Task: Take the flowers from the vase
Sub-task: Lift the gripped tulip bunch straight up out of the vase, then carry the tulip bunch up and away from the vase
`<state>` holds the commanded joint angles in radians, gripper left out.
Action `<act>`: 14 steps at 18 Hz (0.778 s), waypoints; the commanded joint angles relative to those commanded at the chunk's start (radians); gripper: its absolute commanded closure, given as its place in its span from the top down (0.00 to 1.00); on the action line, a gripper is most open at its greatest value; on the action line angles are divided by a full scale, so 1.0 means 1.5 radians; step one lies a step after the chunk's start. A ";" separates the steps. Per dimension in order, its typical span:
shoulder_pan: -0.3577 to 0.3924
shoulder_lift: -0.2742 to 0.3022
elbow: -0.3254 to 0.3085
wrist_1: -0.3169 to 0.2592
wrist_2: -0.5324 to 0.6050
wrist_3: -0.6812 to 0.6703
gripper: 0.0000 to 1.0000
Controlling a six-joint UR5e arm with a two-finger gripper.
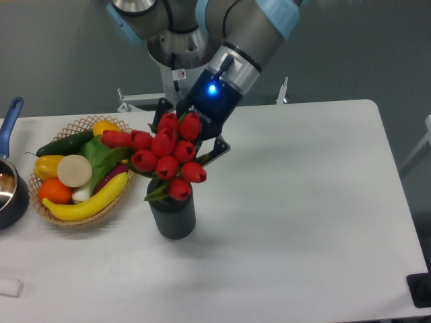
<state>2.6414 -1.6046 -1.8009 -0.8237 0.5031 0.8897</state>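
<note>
The flowers [165, 151], a bunch of red tulips with green leaves, stand in the dark grey ribbed vase [173, 214] near the middle of the table. They lean a little to the left, over the basket's edge. My gripper [189, 132] comes down from the back right, right behind the tulip heads. One dark finger [162, 106] shows at the bunch's upper left and the other [215, 151] at its right. The jaws stand apart, and the blooms hide the fingertips. I cannot tell whether they touch the stems.
A wicker basket [75, 125] with a banana, cucumber, orange, yellow pepper and greens sits just left of the vase. A blue-handled pan [9, 180] is at the left edge. A small white object [9, 287] lies at the front left. The table's right half [316, 202] is bare white.
</note>
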 joint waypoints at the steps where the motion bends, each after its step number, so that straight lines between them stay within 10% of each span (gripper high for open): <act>1: 0.007 0.001 0.003 0.000 0.000 0.000 0.48; 14: 0.087 0.021 0.037 -0.001 -0.025 -0.063 0.48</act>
<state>2.7717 -1.5738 -1.7457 -0.8253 0.4663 0.7946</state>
